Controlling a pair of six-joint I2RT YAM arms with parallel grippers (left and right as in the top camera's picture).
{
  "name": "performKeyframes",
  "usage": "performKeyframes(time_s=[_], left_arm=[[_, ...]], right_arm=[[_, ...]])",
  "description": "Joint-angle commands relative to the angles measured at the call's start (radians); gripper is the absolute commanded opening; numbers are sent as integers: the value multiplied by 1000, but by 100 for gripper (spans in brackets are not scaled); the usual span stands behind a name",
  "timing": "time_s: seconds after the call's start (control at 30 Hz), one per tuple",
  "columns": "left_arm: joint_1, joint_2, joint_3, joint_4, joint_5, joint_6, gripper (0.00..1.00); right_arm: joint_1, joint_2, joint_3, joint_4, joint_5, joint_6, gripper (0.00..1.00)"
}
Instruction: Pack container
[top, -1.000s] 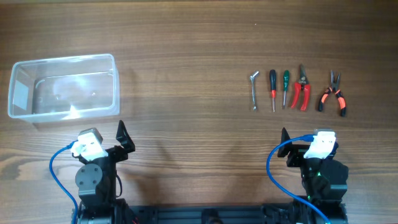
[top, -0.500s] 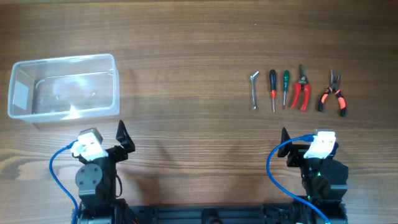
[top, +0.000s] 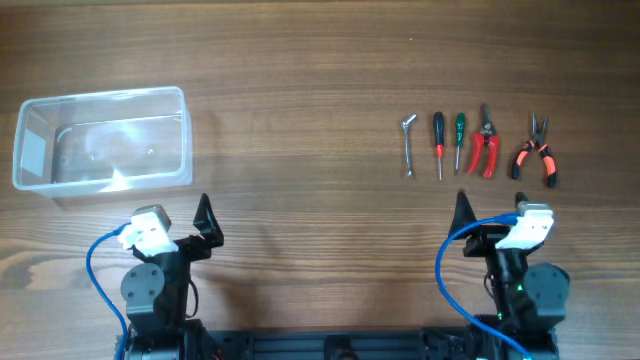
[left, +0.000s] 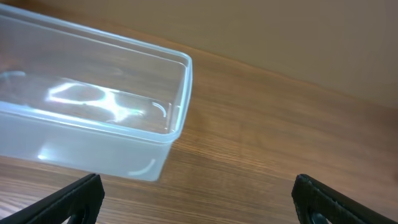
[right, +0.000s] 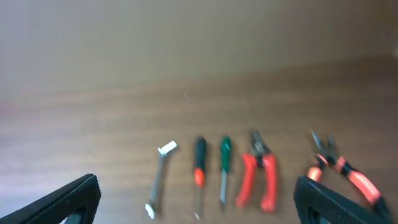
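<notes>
The clear plastic container (top: 100, 138) stands empty at the far left of the table; it also fills the upper left of the left wrist view (left: 93, 112). My left gripper (top: 205, 222) is open and empty, just in front of the container's right end (left: 199, 202). A row of tools lies at the right: a silver wrench (top: 408, 145), a black-and-red screwdriver (top: 438, 143), a green screwdriver (top: 459, 141), red pruners (top: 485, 143) and orange-and-black pliers (top: 534, 151). My right gripper (top: 462, 215) is open and empty in front of the tools (right: 199, 202).
The wooden table (top: 300, 100) stretches between the container and the tools. In the right wrist view the wrench (right: 159, 177), the two screwdrivers (right: 199, 169) (right: 224, 169), the pruners (right: 258, 177) and the pliers (right: 339, 168) lie in a row ahead.
The right gripper has moved forward a little; both wrists have shifted slightly right. Container and tools have not moved.
</notes>
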Motion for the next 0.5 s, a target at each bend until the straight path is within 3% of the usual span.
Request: performKeyframes(time_s=[0.0,0.13,0.23,0.47], left_arm=[[-5,35,62,28,20,-140,100],[-5,129,172,36,-48,-195,100],[-3,261,294,33,-74,-191,99],[23,683,635,-73,-82,-183,100]], right_arm=[[0,37,21,92,-99,69,100],[0,183,89,137,-95,187,100],[0,366,192,145,-96,183,100],[0,900,623,-89,-108,114,100]])
